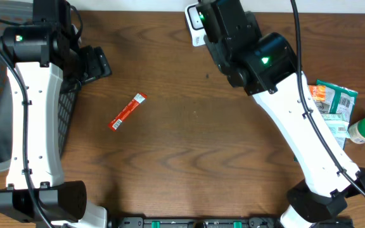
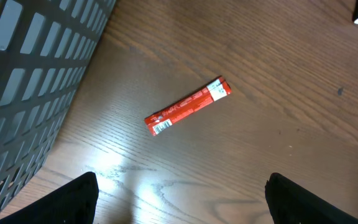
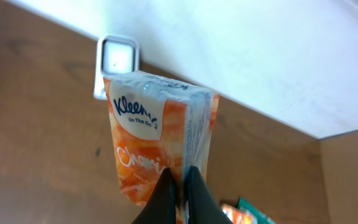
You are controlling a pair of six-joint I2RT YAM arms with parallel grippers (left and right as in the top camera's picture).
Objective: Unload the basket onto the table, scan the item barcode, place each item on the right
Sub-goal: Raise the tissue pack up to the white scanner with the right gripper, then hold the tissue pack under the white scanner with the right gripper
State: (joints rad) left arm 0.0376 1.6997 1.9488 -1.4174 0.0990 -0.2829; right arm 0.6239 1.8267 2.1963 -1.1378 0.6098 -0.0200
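Currently right tool (image 3: 180, 190) clamps tissue pack (image 3: 157, 140), pack sticking out at its 12 o'clock; left tool (image 2: 182, 202) wide.

Overhead looks straight down on the table (image 1: 195, 164); left wrist shares its left part obliquely; right wrist, close behind the tissue pack (image 3: 160, 137), faces the far edge.

Left arm (image 1: 33, 114): extended from the near edge toward the far left, wrist turned inward. Left gripper (image 2: 179, 208): jaws wide apart, nothing between them. Right arm (image 1: 303, 120): stretched diagonally to far centre. Right gripper (image 3: 181, 202): fingers pinched tight on a tissue pack (image 3: 157, 143).
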